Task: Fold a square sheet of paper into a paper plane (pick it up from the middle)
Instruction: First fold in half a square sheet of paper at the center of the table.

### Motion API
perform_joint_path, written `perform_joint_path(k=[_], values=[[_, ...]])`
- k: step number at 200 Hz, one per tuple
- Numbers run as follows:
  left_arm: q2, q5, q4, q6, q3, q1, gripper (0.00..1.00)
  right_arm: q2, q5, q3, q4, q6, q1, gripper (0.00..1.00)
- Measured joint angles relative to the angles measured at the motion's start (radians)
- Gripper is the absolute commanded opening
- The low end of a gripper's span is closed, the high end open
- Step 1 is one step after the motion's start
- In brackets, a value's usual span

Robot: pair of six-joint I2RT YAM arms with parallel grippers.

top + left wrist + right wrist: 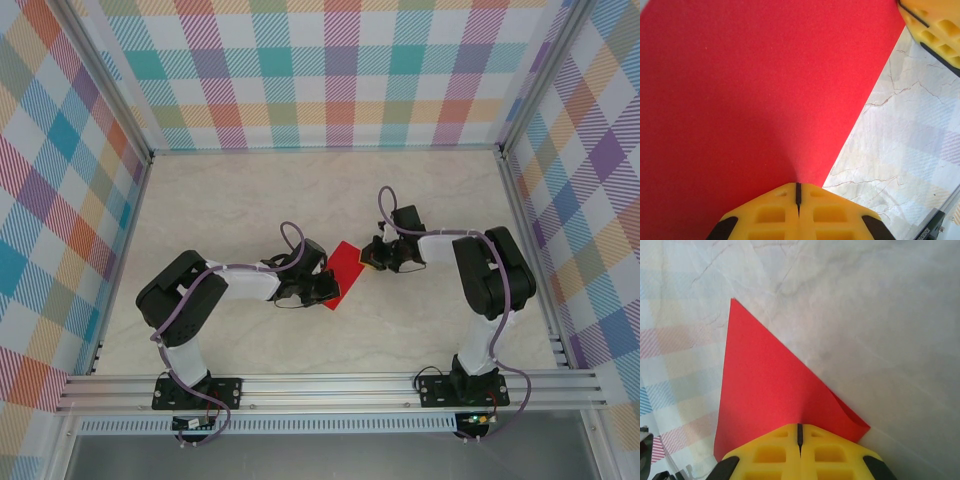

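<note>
We see left gripper (798,200) and right gripper (800,436) pinching the square sheet of paper (750,100) — right wrist adds a curl beside its jaws.

Top cam sits high behind the arm bases (197,390), looking down over the whole counter (300,340) toward the plaid back wall (320,80). Each wrist cam rides just behind its own yellow jaws, really close, tilted down at the counter. All three share the red sheet of paper (347,268). The left wrist view probably catches the other jaws top right.
</note>
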Motion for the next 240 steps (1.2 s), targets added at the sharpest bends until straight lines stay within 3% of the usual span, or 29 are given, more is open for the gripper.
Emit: perform_joint_path(k=[53, 85, 121, 164, 240], values=[[0.0, 0.0, -0.002, 0.001, 0.002, 0.0, 0.0, -0.007, 0.119, 0.041, -0.048, -0.003, -0.003, 0.03], [0.0, 0.0, -0.013, 0.001, 0.009, 0.0, 0.0, -0.087, 0.178, -0.013, -0.021, -0.003, -0.009, 0.03], [0.0, 0.0, -0.036, 0.005, 0.02, 0.0, 0.0, -0.185, 0.13, -0.105, 0.048, 0.017, 0.03, 0.04], [0.003, -0.002, -0.064, 0.015, 0.035, 0.0, 0.0, -0.118, 0.048, -0.111, 0.094, 0.053, 0.09, 0.03], [0.003, -0.01, -0.108, 0.053, 0.069, 0.0, 0.03, -0.064, 0.026, -0.098, 0.071, 0.058, 0.09, 0.03]])
